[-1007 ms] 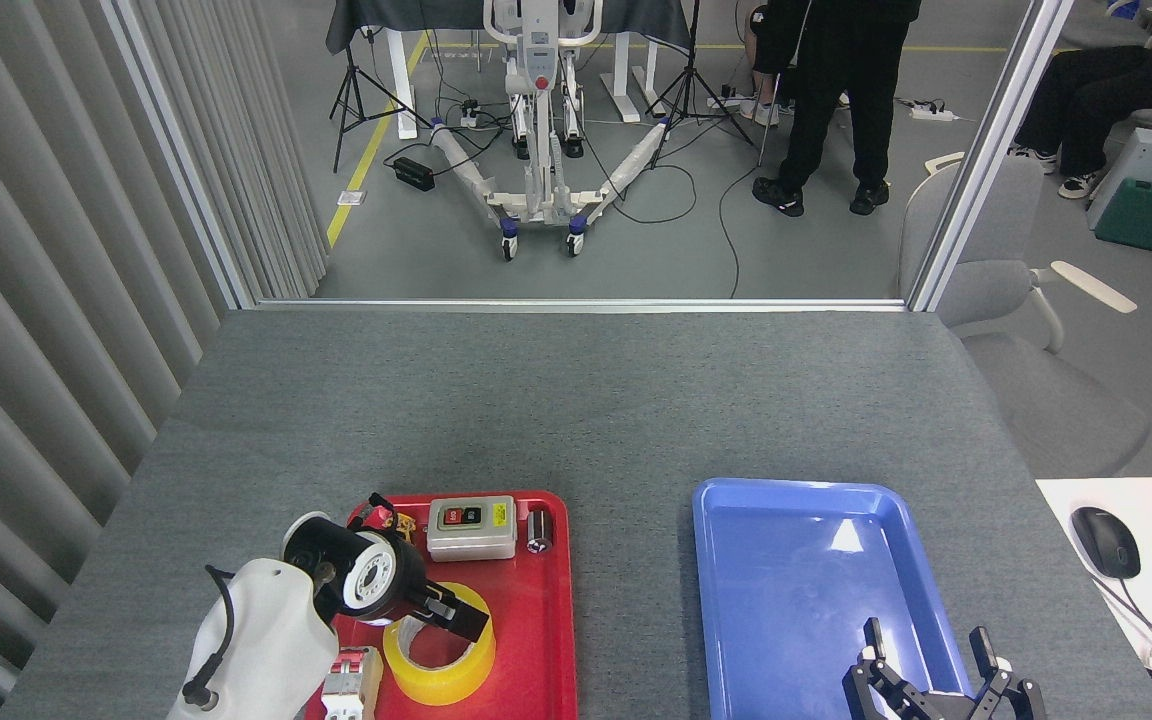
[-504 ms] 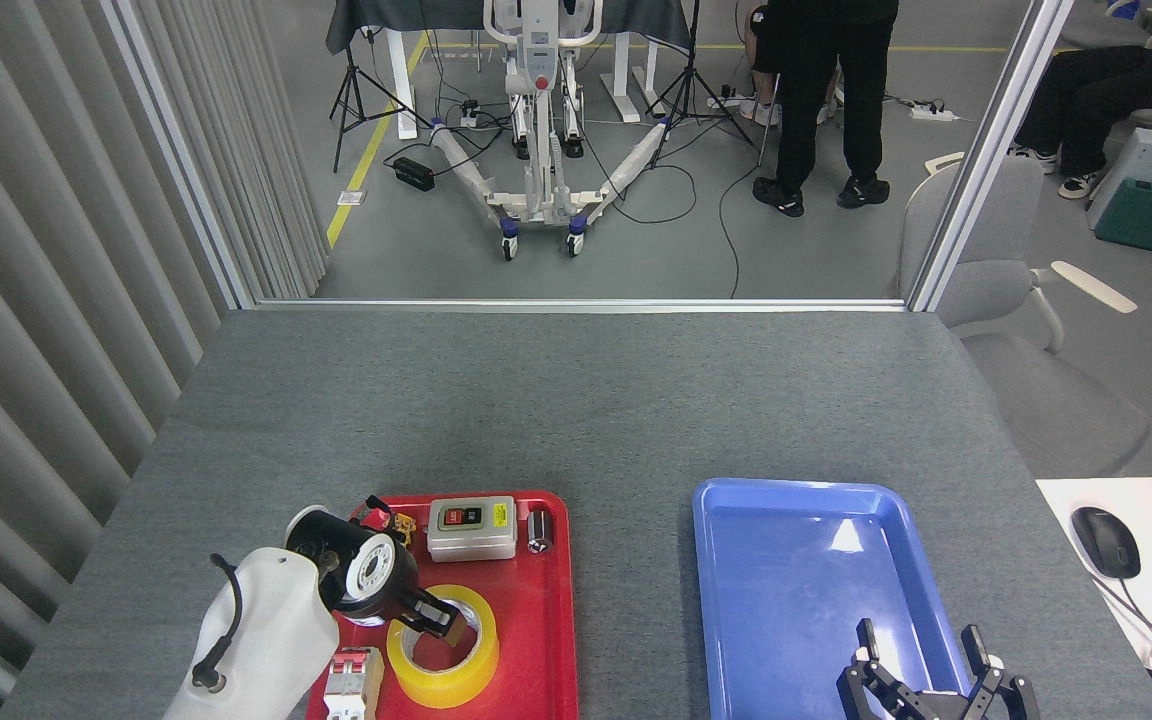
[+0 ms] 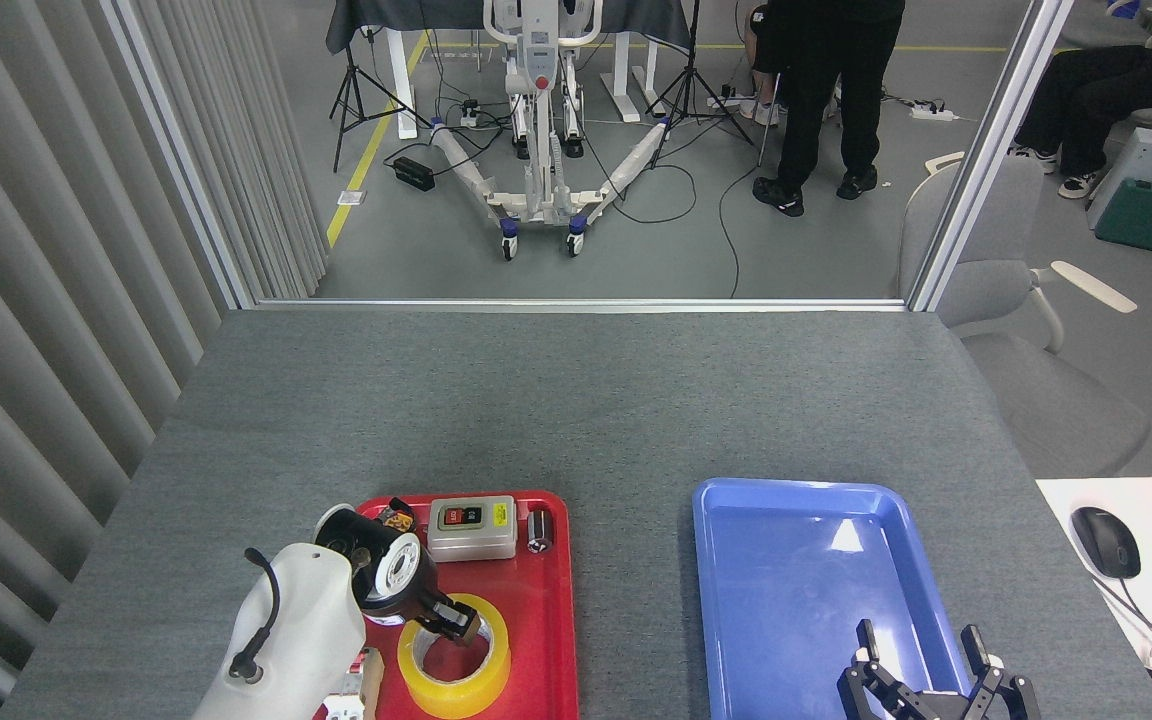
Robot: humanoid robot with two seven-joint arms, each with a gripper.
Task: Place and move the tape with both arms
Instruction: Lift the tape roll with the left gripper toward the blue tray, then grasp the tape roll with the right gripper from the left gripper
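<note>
Red tray (image 3: 546, 640): tape (image 3: 453, 655) flat, core upward

white arms (image 3: 286, 640), black wrists.

Red tray's packed, blue tray's wide open

The switch box (image 3: 471, 528) and small metal cylinder (image 3: 537, 530) crowd the red tray (image 3: 544, 640) just behind the tape (image 3: 453, 655); the blue tray (image 3: 796, 580) and the grey table (image 3: 576, 400) beyond are bare.

Desk (image 3: 576, 400): grey, cloth-like top, its far half bare.
Red tray (image 3: 544, 640): lies flat on the desk at near left.
Blue tray (image 3: 806, 600): lies flat on the desk at near right, well apart from the red tray.
Between trays: a bare grey strip of desk.
</note>
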